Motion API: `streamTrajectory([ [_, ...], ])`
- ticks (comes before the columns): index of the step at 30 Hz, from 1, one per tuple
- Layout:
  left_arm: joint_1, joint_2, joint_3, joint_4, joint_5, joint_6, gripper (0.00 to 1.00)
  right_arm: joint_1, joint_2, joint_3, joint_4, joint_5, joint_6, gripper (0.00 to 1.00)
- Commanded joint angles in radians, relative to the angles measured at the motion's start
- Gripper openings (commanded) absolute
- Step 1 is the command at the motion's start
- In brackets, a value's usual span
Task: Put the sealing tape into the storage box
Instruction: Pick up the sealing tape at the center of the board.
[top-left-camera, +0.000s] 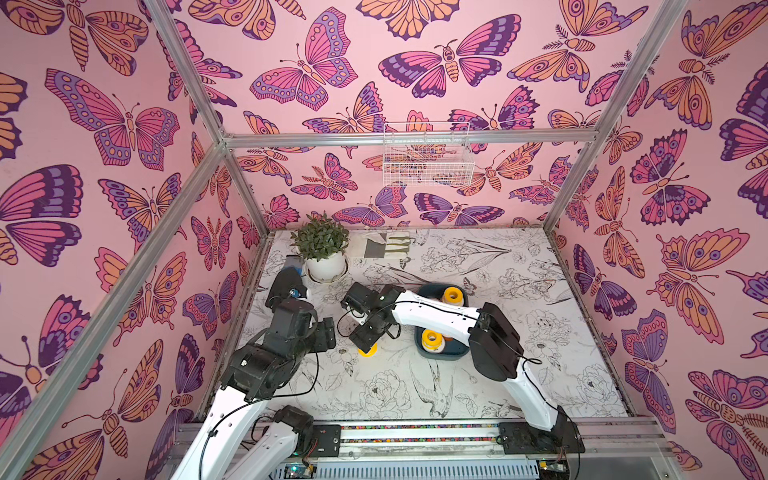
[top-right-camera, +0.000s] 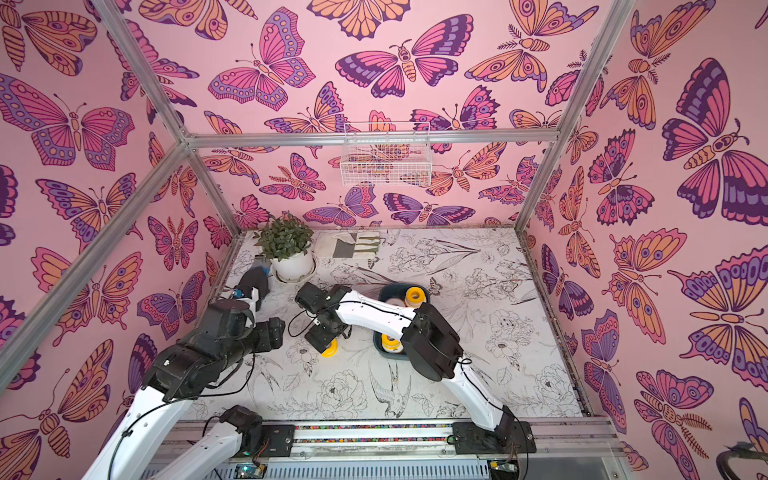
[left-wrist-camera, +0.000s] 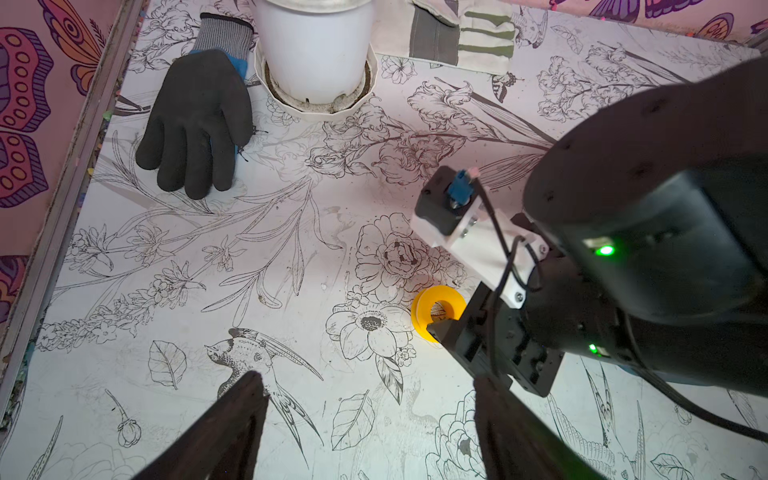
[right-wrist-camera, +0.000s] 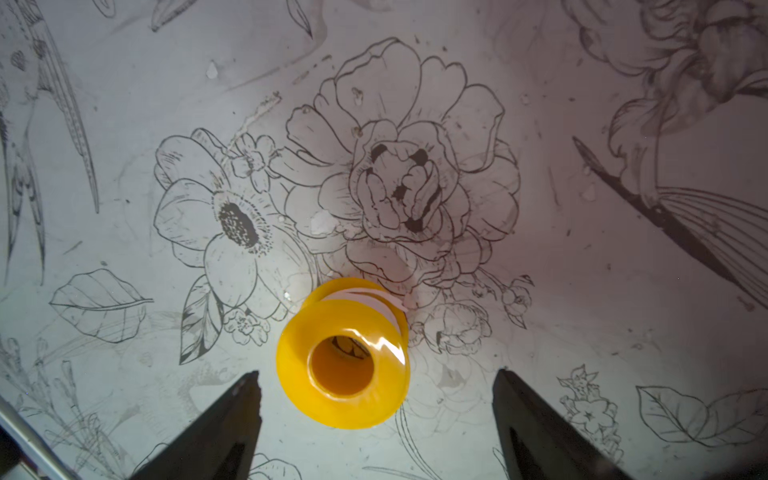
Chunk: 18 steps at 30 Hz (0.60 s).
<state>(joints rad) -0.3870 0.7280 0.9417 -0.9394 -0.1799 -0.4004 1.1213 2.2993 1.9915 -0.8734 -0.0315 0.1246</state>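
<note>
One roll of sealing tape (right-wrist-camera: 343, 353), white tape on a yellow spool, stands on end on the flower-printed table. My right gripper (right-wrist-camera: 377, 374) hangs over it, open. Its fingers pass either side of the roll without touching it. Both top views show this roll (top-left-camera: 368, 352) (top-right-camera: 329, 348) peeking out under the right gripper (top-left-camera: 365, 337). The dark teal storage box (top-left-camera: 446, 354) lies just right of it, partly hidden by my right arm. Two rolls (top-left-camera: 453, 296) (top-left-camera: 432, 340) show inside it. My left gripper (left-wrist-camera: 365, 382) is open and empty, left of the loose roll (left-wrist-camera: 436, 309).
A potted plant (top-left-camera: 322, 249) in a white pot stands at the back left. A black work glove (left-wrist-camera: 199, 120) lies beside it and a striped cloth glove (top-left-camera: 386, 245) behind it. A white wire basket (top-left-camera: 426, 156) hangs on the back wall.
</note>
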Motion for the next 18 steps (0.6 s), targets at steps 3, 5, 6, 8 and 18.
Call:
streamTrajectory([
  [3,0.007,-0.003,-0.015,0.007,0.005,0.012,0.83,0.015,0.042,0.055,-0.070,0.016,-0.020,0.91],
  [5,0.007,0.000,-0.014,0.007,0.003,0.015,0.83,0.015,0.054,0.064,-0.071,0.018,-0.021,0.90],
  [6,0.008,-0.001,-0.014,0.006,-0.001,0.015,0.83,0.017,0.063,0.073,-0.075,0.017,-0.025,0.90],
  [8,0.013,-0.004,-0.014,0.007,-0.001,0.016,0.83,0.018,0.081,0.092,-0.090,0.020,-0.030,0.88],
  [18,0.015,0.008,-0.015,0.007,0.006,0.015,0.83,0.026,0.127,0.116,-0.098,0.042,-0.040,0.83],
])
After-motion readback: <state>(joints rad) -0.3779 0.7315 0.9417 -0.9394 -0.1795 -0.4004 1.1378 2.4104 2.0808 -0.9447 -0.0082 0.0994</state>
